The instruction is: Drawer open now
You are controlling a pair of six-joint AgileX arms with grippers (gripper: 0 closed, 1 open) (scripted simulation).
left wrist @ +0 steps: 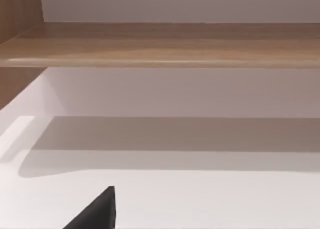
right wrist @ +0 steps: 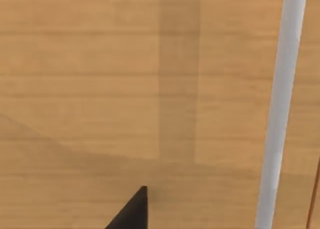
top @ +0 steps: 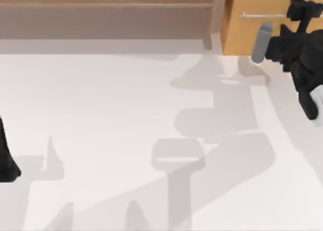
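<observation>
The right tool (top: 301,11) is held against the drawer (top: 242,34) front at the handle (top: 262,15), at 1 o'clock on the bench (top: 126,140). Its finger state cannot be told. The left tool (top: 6,160) is parked at 9 o'clock

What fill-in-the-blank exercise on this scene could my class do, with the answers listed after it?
1. The drawer stands at the table's far ____ corner.
2. Its front carries a thin silver ____.
3. The ____ hand is up against the drawer front.
4. The shelf stands to the ____ of the drawer.

Answers: right; handle; right; left
</observation>
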